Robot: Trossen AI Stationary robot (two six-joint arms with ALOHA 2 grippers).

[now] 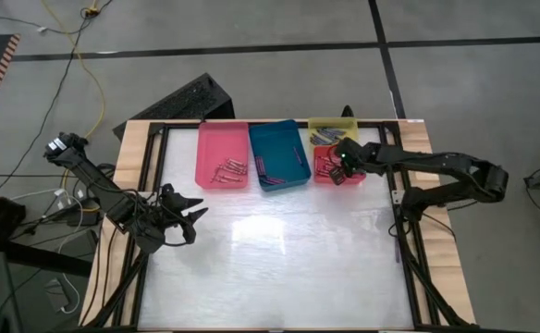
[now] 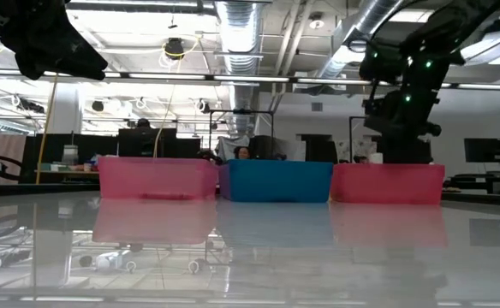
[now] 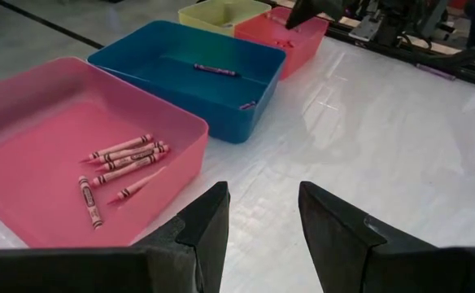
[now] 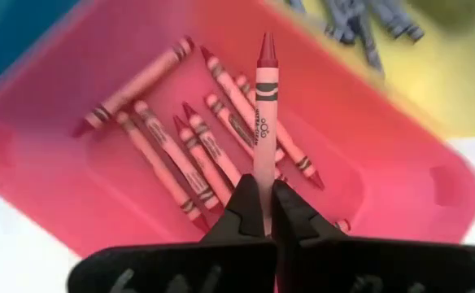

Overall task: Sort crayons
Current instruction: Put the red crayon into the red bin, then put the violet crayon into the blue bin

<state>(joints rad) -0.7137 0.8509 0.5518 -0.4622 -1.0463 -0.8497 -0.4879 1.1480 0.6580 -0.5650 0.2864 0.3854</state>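
Observation:
Three trays stand in a row at the table's far side: a pink tray (image 1: 223,155) with several pink crayons (image 3: 124,159), a teal tray (image 1: 278,153) with purple crayons (image 3: 215,70), and a red tray (image 1: 337,167) with several red crayons (image 4: 189,138); behind the red tray is a yellow tray (image 1: 333,129) with dark blue crayons (image 4: 368,20). My right gripper (image 4: 263,207) hovers over the red tray, shut on one red crayon (image 4: 264,114). My left gripper (image 3: 262,212) is open and empty over the table's left side, near the pink tray. My right gripper pinches the red crayon's blunt end (image 4: 263,175) between its two fingertips. The crayon lies along the fingers and sticks out past them, tip forward, lifted clear above the loose crayons in the red tray.
A glossy white sheet (image 1: 279,259) covers the table inside a dark frame, with bare room in front of the trays. A dark keyboard-like object (image 1: 182,100) lies off the table's far left corner. Cables run on the floor at left.

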